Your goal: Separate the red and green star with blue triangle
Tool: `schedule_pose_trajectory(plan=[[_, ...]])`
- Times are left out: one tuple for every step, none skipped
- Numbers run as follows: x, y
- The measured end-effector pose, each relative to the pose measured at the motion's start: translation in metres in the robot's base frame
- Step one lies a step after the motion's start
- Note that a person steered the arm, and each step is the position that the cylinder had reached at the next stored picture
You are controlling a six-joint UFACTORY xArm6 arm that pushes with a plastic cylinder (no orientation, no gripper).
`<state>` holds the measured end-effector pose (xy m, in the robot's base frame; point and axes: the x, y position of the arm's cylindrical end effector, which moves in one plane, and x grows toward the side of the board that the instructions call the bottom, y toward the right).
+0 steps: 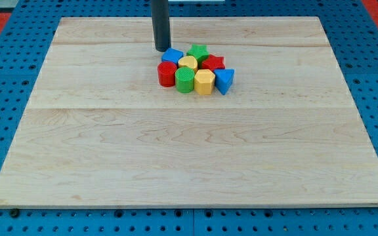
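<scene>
Blue triangle (224, 80) packed against red star (212, 63); gripper in view, tip (161, 48) behind cluster, risks scattering green star (198, 52)

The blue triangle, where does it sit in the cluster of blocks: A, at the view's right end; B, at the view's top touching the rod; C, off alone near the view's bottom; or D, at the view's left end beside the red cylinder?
A: the blue triangle is the cluster's rightmost block, beside the yellow block.
</scene>
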<state>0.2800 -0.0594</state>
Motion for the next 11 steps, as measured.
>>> schedule_pose_trajectory(plan=[[-0.034, 0.012], [-0.015, 0.115], [0.033, 0.203], [0.111, 0.187], [0.119, 0.110], [0.093, 0.064], [0.070, 0.073], [0.056, 0.093], [0.039, 0.104], [0.028, 0.106], [0.045, 0.106]])
